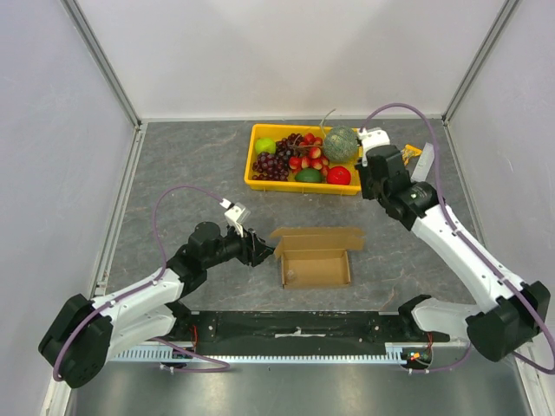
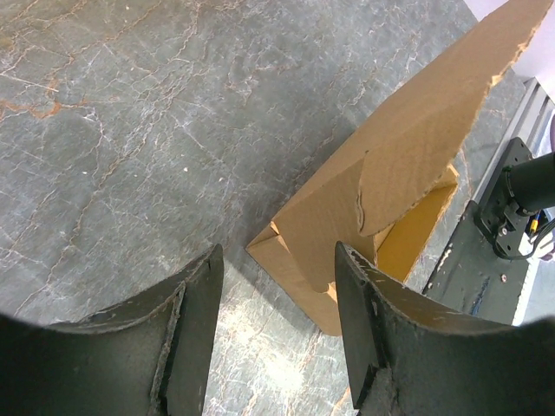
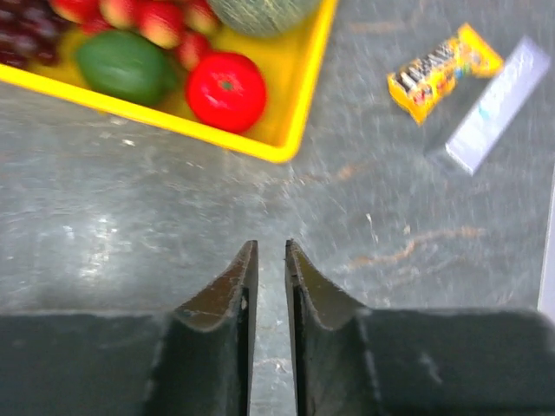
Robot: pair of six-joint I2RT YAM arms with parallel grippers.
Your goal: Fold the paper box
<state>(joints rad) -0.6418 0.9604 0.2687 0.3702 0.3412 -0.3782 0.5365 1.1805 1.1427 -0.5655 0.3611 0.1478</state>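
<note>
Here we see the paper box (image 1: pixel 316 257) lying open on the worktop (image 1: pixel 191 165), the left tool (image 2: pixel 277 251) spread at its left end; the right tool (image 3: pixel 270 247), nearly pressed together, hangs empty beside the fruit tray (image 3: pixel 290 139).

A robot lab test cell: plain white walls (image 1: pixel 286 52) on aluminium posts (image 1: pixel 102 62) fence in a grey marbled table (image 1: pixel 199 165), where a cabled left arm (image 1: pixel 143 299) and right arm (image 1: pixel 460 251) are bolted to a black plate (image 1: pixel 243 325), with props nearby, a fruit tray (image 1: pixel 277 185) and a box (image 1: pixel 316 267).
</note>
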